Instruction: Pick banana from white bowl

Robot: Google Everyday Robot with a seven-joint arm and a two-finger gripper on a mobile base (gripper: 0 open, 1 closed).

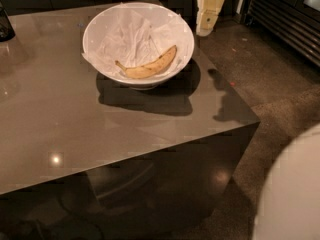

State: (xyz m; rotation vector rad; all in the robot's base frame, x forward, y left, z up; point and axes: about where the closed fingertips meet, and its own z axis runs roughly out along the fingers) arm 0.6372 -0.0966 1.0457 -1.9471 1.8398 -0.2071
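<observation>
the banana (pixel 150 66) lies on paper (pixel 127 36) inside the white bowl (pixel 183 36), toward 6 o'clock. the gripper (pixel 205 28) hangs just off the bowl's 2 o'clock; how open it is cannot be told.

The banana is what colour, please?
The banana is yellow, brown-speckled, in camera view; gripper hangs right of bowl.

Claw (pixel 205 28) just right of the white bowl (pixel 182 32) — top cropped off; blurry white blob (pixel 295 194) bottom-right — cropped too.
</observation>
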